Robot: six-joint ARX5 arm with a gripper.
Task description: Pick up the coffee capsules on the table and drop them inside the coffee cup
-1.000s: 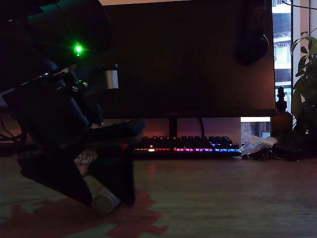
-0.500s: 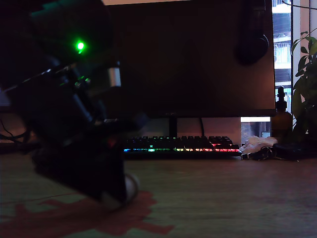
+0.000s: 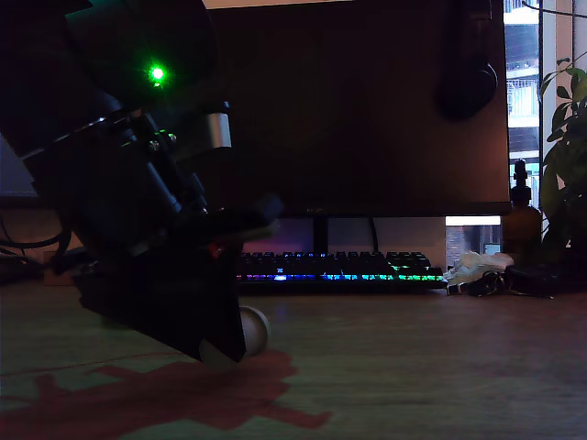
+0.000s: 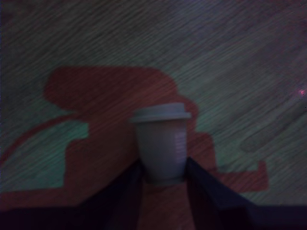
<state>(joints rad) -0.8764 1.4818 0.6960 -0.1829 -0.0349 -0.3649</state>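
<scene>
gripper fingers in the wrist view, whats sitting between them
One coffee capsule sits between the gripper fingers, its flanged rim pointing away from the wrist. The wrist view shows this; below is bare table.

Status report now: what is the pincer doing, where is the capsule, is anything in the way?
Pincer shut on capsule, just above table. Cup not in view. Nothing in the way.

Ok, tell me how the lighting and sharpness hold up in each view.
Exterior view: very dim, the arm a near-black silhouette with a flaring green LED; the keyboard backlight and window are the brightest spots; a reddish shadow lies on the table. Wrist view: dark and soft, yet the coffee capsule reads clearly between the gripper fingers.
</scene>
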